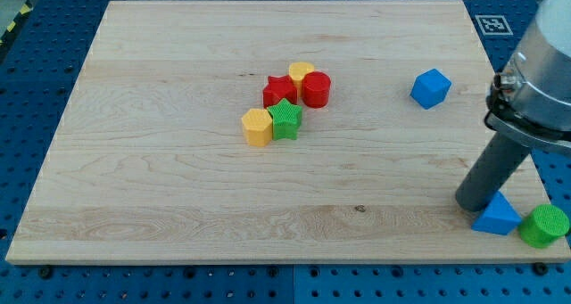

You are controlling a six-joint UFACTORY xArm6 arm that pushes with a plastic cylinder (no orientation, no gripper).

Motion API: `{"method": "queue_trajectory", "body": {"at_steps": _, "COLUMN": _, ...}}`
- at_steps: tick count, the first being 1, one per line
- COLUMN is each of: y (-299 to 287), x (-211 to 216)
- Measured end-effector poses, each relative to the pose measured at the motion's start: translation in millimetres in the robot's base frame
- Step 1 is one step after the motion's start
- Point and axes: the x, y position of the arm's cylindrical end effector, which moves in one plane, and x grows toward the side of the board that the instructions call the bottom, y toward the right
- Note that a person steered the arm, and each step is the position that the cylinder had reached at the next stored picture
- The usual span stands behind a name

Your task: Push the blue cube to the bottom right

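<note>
Blue cube [431, 87] near desk's right edge, upper half, untouched. My tip [470, 204] near bottom-right corner, touching blue triangular block [497, 217]; green cylinder [544, 225] just beside. No claw: bare rod only.

The table [178, 206] was pale, light-brown wood with fine horizontal grain, lying on a blue pegboard [36, 54] dotted with holes. My tip [471, 204] was the end of a dark grey rod. Touching it on the view's right was a blue triangular block [497, 217], and beside that a green cylinder [543, 225]. Above my tip sat the blue cube [430, 88]. Well to its left clustered a red star [278, 91], a yellow heart [301, 71], a red cylinder [316, 88], a green star [285, 119] and a yellow hexagonal block [257, 127].
</note>
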Motion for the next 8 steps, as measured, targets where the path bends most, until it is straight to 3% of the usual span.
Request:
{"method": "queue_trajectory", "body": {"at_steps": 3, "y": -8.5, "x": -9.8}}
{"method": "queue_trajectory", "body": {"at_steps": 5, "y": -102.6, "x": -77.1}}
{"method": "queue_trajectory", "body": {"at_steps": 7, "y": -111.8, "x": -173.1}}
{"method": "queue_trajectory", "body": {"at_steps": 8, "y": -84.4, "x": -186.9}}
